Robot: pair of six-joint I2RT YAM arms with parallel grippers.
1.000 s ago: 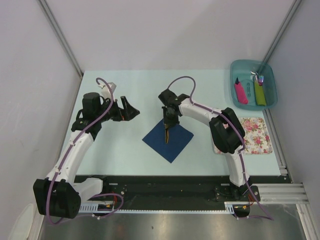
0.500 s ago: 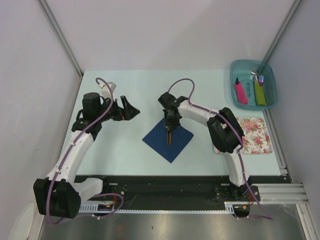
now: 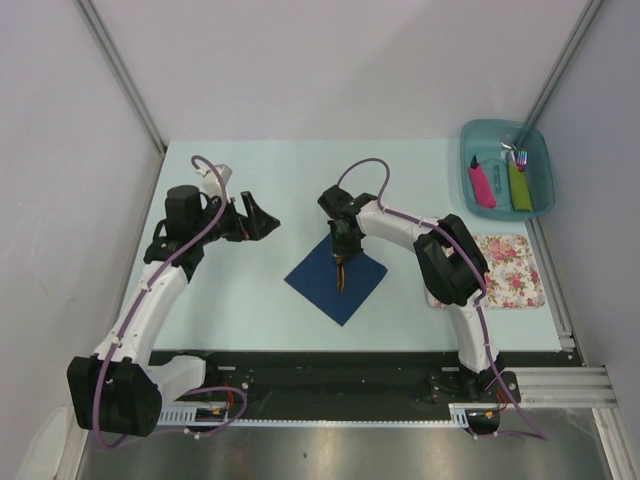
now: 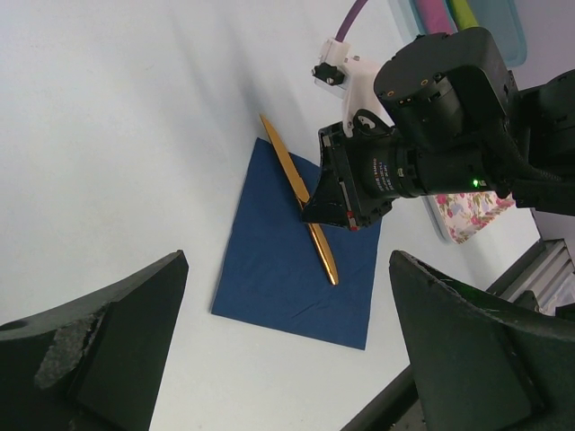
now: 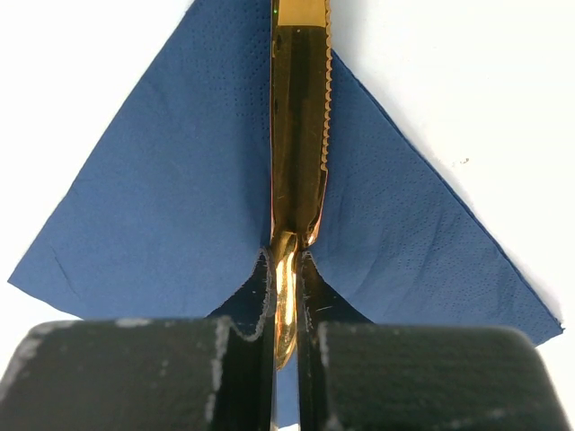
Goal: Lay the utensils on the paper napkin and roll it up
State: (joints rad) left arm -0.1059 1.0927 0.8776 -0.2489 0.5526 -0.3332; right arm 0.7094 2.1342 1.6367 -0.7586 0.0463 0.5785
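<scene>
The knife (image 5: 299,117) has been lowered onto the blue napkin (image 5: 162,206) and is clamped flat by the right gripper (image 5: 286,265). The left gripper (image 3: 262,222) is held spread, well apart. Release and rolling are judged outstanding.

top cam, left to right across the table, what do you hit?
left gripper → navy napkin → floral mat. Left out: the knife and right gripper overlap the napkin, and the teal bin shares the mat's span.
</scene>
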